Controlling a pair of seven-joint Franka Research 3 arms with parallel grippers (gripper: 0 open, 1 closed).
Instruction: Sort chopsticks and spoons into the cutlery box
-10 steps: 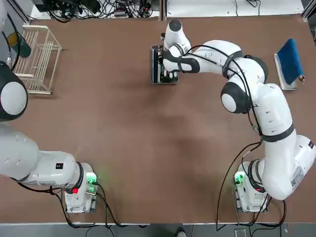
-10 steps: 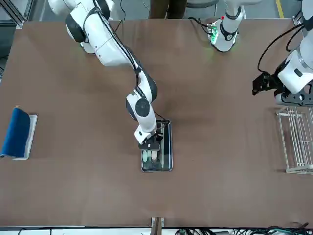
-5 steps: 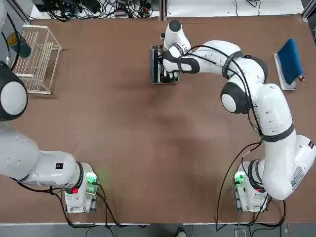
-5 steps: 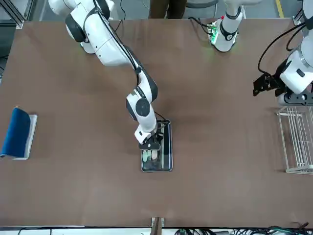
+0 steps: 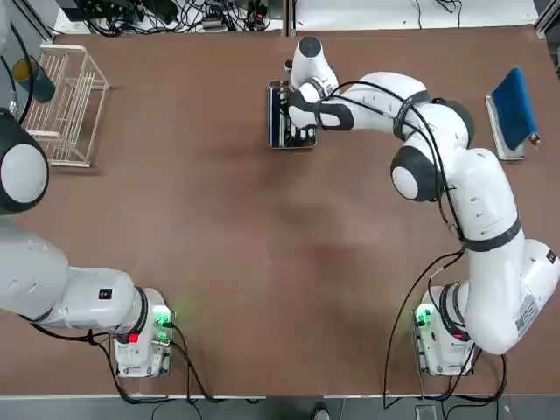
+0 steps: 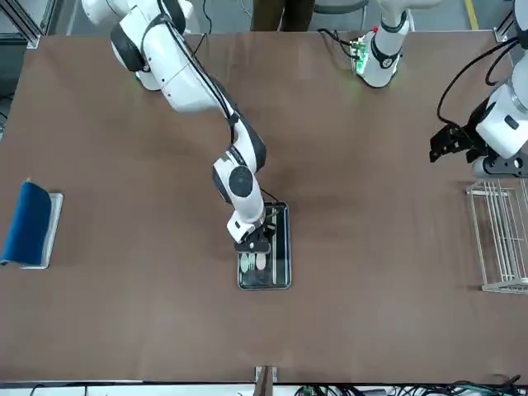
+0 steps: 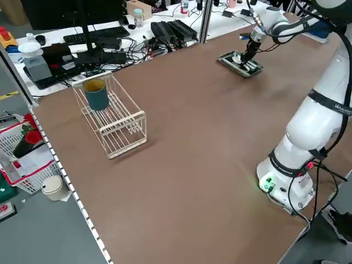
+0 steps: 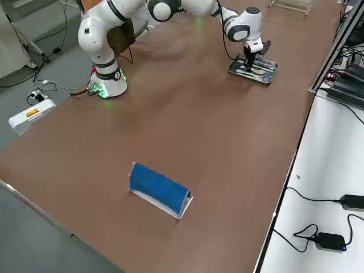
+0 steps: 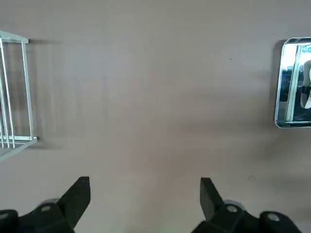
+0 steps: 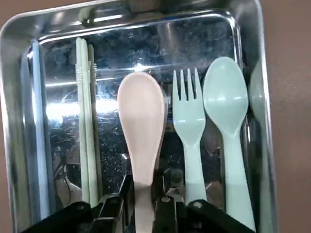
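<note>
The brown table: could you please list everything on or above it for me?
metal cutlery tray: one, silver, far middle of the table
chopsticks: one pair, pale green, in the tray
spoon: one, pink, between chopsticks and fork
fork: one, mint green, between the two spoons
spoon: one, mint green, beside the fork
wire rack: one, white, far left
cup: one, teal outside, in the rack
cloth: one, blue, far right
flat tray: one, white, under the cloth
left tool: one, black, open, near the rack
right tool: one, black, at the pink spoon's handle
</note>
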